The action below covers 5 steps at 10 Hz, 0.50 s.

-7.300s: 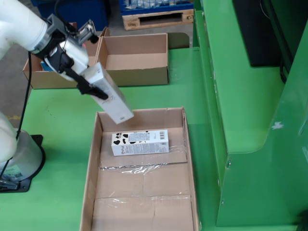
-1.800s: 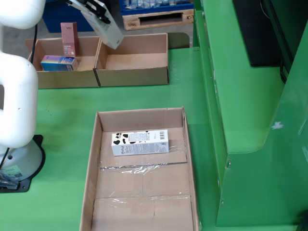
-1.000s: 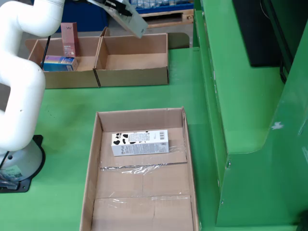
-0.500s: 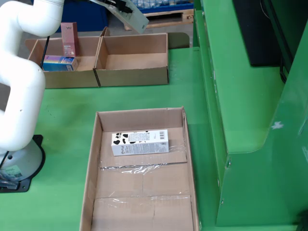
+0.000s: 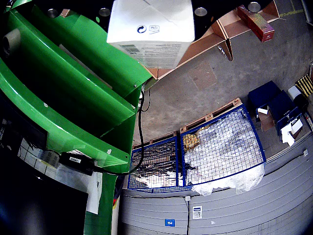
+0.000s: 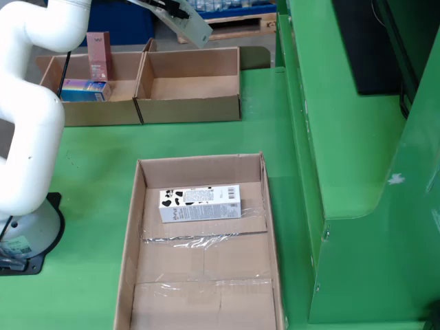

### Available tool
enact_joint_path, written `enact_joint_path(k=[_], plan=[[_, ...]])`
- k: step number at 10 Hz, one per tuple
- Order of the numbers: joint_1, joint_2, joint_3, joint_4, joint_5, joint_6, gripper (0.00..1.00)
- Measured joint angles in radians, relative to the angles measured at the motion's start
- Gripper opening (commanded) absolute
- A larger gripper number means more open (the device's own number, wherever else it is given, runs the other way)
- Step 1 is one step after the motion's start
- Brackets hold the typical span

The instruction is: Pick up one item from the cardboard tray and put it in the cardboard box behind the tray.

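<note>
Cartons number four in all: one cow-patterned carton [image 6: 200, 203] lies flat in the cardboard tray [image 6: 130, 240], two (a pink box [image 6: 99, 47] upright, a blue one [image 6: 84, 89] lying) sit in the left cardboard box [image 6: 89, 113] behind the tray, and one white carton [image 5: 151, 32] hangs under the gripper [image 6: 184, 20], whose grip I cannot tell. Beside the left box, the right box [image 6: 189, 106] holds none.

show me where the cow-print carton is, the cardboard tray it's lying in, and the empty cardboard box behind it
cow-print carton [image 6: 200, 203], fixed overview view, middle of its top face.
cardboard tray [image 6: 130, 227], fixed overview view, its left wall.
empty cardboard box [image 6: 189, 108], fixed overview view, its front wall.
</note>
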<state>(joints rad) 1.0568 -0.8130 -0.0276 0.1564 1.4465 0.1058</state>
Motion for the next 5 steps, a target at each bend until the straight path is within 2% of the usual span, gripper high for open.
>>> enact_joint_path(k=[4, 5], plan=[[-0.002, 0.0, 0.0, 0.0, 0.0, 0.0, 0.0], [-0.024, -0.001, 0.0, -0.035, 0.04, 0.008, 0.0]])
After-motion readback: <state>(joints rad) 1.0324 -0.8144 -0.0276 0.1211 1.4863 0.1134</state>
